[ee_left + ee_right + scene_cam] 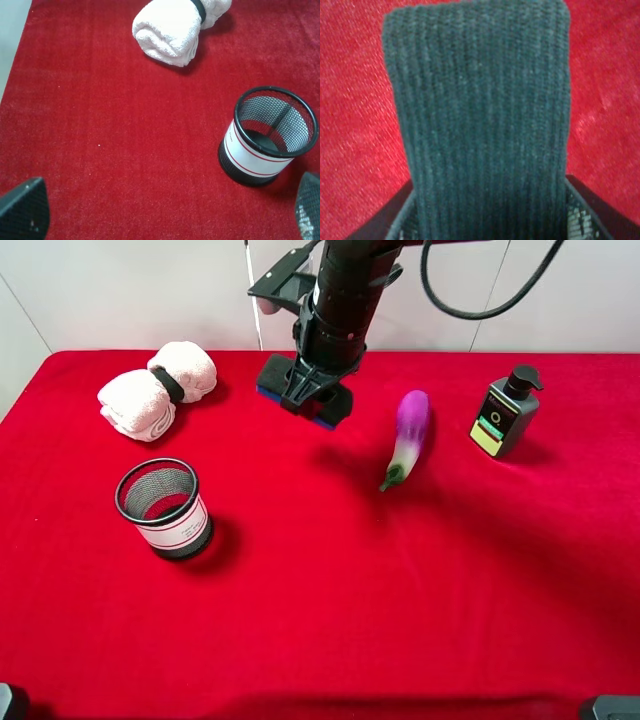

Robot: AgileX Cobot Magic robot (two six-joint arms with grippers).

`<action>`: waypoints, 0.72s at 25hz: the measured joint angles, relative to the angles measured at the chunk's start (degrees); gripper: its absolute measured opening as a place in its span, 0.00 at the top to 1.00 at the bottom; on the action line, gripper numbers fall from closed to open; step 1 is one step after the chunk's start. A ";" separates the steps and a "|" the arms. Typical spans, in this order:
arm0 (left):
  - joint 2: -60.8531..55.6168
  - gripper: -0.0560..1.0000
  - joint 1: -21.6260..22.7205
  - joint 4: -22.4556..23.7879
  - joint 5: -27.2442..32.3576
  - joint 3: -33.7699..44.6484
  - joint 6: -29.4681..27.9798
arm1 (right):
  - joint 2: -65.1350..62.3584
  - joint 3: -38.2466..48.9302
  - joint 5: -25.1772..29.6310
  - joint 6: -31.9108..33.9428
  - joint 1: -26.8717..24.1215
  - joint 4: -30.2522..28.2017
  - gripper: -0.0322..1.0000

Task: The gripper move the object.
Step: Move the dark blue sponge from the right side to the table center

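The object, a dark charcoal felt pad [274, 375] with a thin blue base, is over the back middle of the red cloth. My right gripper [312, 390] comes down on it from above, and its black arm hides the pad's middle. In the right wrist view the ribbed felt pad [480, 115] fills the frame and sits between the two fingers of the right gripper [490, 217], which is shut on it. The pad hangs clear above the cloth. My left gripper [167, 207] is open and empty, over bare cloth near the mesh cup.
A black mesh cup [163, 507] stands front left and also shows in the left wrist view [267, 135]. A rolled white towel [155, 390] lies back left. A purple eggplant [408, 435] and a dark pump bottle [505, 412] are to the right of the pad.
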 joint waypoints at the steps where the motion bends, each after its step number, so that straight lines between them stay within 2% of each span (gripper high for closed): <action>1: 0.00 0.02 0.00 0.00 0.00 0.00 0.00 | 0.55 -0.18 -0.07 -0.23 0.00 0.51 0.58; 18: 0.00 0.02 0.00 0.00 0.00 0.00 0.00 | 7.38 -0.29 -2.50 -2.10 -0.11 1.67 0.58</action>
